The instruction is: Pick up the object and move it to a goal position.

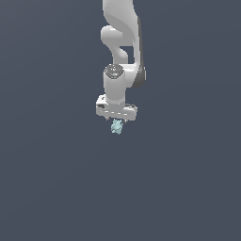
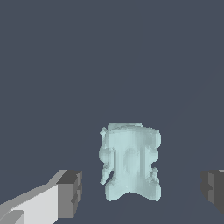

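Nearest the wrist cam we have the two dark grey finger pads [image 2: 70, 194] of the white gripper [image 2: 140, 192], one at each side of the pic w/ a wide gap between them, so the jaws stand apart, not clamped on anything. Between them, touching neither pad, sits the small pale cyan lumpy object [image 2: 130, 162], irregular, w/ rough edges and a notch at its base.

In the exterior view the white robot arm [image 1: 121, 35] hangs straight down, and the gripper [image 1: 116, 121] is right over the object [image 1: 117, 126], which peeks out just below the hand. The dark grey-blue counter [image 1: 56, 188] is plain all round; no goal marker shows in either pic.

We judge the step as approach/pre-grasp: fingers straddle the obj but haven't closed. Whether they're low enough, we can't tell for sure. Next move prob calls for closing evenly on the lumpy sides, then lifting. Risk: the uneven shape may twist or slip as the pads meet it.
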Available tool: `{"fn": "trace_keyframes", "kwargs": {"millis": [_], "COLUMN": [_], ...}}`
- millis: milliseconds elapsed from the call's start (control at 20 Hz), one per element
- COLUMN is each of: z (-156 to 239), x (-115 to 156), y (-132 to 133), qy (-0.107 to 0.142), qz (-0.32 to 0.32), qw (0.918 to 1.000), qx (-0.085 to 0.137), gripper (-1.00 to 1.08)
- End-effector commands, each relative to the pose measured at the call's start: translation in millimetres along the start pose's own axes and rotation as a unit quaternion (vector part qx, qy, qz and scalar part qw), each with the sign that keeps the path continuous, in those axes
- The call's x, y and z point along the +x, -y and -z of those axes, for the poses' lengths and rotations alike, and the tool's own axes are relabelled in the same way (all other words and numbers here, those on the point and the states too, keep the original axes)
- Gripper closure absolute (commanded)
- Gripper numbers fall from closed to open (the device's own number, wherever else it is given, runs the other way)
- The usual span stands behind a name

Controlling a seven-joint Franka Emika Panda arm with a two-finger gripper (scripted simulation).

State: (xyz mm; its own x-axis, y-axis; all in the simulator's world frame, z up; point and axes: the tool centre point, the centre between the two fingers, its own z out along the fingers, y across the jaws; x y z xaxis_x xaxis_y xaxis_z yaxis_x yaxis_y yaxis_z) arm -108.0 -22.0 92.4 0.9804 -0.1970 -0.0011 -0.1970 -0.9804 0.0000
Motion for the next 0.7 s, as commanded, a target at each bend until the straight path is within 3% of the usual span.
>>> {"fn": "trace_keyframes", "kwargs": {"millis": [0, 650], "z": [-0.8, -38.1], "x": [-1.7, -2.6], "y": [-0.6, -0.6], "qy": [-0.001, 0.0], "qz": [-0.002, -0.002], "qw": [1.0, 1.0], "qx": [0.0, 0.0], "gripper": [-0.92, -0.92]}}
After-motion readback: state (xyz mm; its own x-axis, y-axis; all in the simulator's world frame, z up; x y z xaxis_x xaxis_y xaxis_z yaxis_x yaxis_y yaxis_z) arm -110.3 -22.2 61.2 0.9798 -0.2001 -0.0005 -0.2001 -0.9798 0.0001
